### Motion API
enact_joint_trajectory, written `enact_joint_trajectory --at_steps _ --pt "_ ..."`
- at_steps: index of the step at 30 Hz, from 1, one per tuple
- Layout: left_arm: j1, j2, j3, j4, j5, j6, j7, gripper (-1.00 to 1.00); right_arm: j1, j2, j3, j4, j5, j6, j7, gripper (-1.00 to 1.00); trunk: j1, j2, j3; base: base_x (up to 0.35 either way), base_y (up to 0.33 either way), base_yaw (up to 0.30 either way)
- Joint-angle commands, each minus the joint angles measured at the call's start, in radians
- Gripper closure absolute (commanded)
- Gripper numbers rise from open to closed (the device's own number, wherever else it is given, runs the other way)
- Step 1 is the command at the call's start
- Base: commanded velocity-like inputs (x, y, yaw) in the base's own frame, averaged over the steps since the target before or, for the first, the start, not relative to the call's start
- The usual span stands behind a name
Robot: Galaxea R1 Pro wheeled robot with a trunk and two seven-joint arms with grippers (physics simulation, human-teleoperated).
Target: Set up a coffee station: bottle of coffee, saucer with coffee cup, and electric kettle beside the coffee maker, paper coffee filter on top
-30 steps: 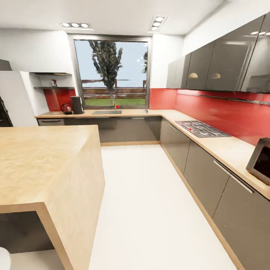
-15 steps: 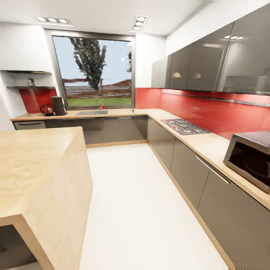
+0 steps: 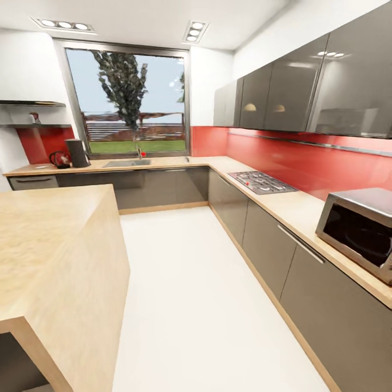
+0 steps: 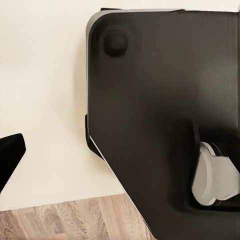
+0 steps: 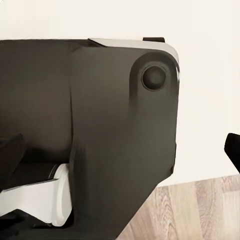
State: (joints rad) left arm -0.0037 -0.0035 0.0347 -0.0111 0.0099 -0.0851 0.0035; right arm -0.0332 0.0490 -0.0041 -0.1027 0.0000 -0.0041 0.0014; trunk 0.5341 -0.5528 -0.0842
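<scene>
The coffee maker (image 3: 77, 153) and the red electric kettle (image 3: 59, 159) are seen on the far table (image 3: 163, 161), near the shelf (image 3: 32, 126) (its small item is unclear). The jaws' state cannot be told. The wooden island (image 3: 54, 239) could be struck if the base is steered too tightly.

dark robot base (image 4: 160, 110) over pale floor (image 4: 45, 100).
</scene>
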Motion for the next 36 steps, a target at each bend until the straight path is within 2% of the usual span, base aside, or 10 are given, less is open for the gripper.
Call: enact_joint_trajectory --at_steps 1,5,9,16,19,23,29,32,36 --pt "-0.003 0.001 0.003 -0.001 0.0 -0.004 0.0 -1.0 -0.001 0.0 0.0 -0.001 0.0 -0.002 0.0 -1.0 -0.004 0.006 0.002 0.0 0.0 0.0" --pt "-0.022 0.007 0.002 -0.003 0.0 -0.005 0.0 -1.0 -0.001 0.0 0.001 -0.029 0.003 -0.007 -0.003 -1.0 -0.019 0.034 0.014 0.0 0.0 0.0" --pt "-0.062 0.026 0.002 -0.02 0.0 -0.006 0.0 -1.0 -0.001 -0.003 0.002 -0.123 0.004 -0.009 -0.006 -1.0 -0.034 0.062 0.027 0.0 0.0 0.0" --pt "-0.113 0.038 0.002 -0.143 -0.002 -0.003 0.0 -1.0 -0.001 -0.034 0.001 -0.387 0.005 -0.019 -0.006 -1.0 -0.061 0.111 0.048 0.0 0.0 0.0" --pt "-0.136 0.039 0.002 -0.185 -0.001 -0.003 0.001 -1.0 -0.001 -0.043 -0.001 -0.456 0.004 -0.049 -0.005 -1.0 -0.073 0.132 0.058 0.0 0.0 0.0" --pt "-0.179 0.035 0.003 -0.212 0.0 -0.008 0.0 -1.0 -0.001 -0.067 -0.002 -0.485 0.002 -0.114 -0.003 -1.0 -0.084 0.153 0.067 0.0 0.0 0.0" --pt "-0.239 0.036 0.007 -0.238 0.002 -0.023 0.001 -1.0 -0.001 -0.072 -0.001 -0.484 0.005 -0.135 0.002 -1.0 -0.084 0.153 0.067 0.0 0.0 0.0" --pt "-0.243 0.038 0.044 -0.243 0.002 -0.031 0.0 -1.0 -0.001 -0.079 0.001 -0.485 0.015 -0.137 0.004 -1.0 -0.084 0.153 0.067 0.0 0.0 0.0" --pt "-0.238 0.041 0.122 -0.234 -0.003 -0.097 -0.006 -1.0 -0.001 -0.095 0.0 -0.488 0.028 -0.138 -0.002 -1.0 -0.084 0.153 0.067 0.0 0.0 0.017"
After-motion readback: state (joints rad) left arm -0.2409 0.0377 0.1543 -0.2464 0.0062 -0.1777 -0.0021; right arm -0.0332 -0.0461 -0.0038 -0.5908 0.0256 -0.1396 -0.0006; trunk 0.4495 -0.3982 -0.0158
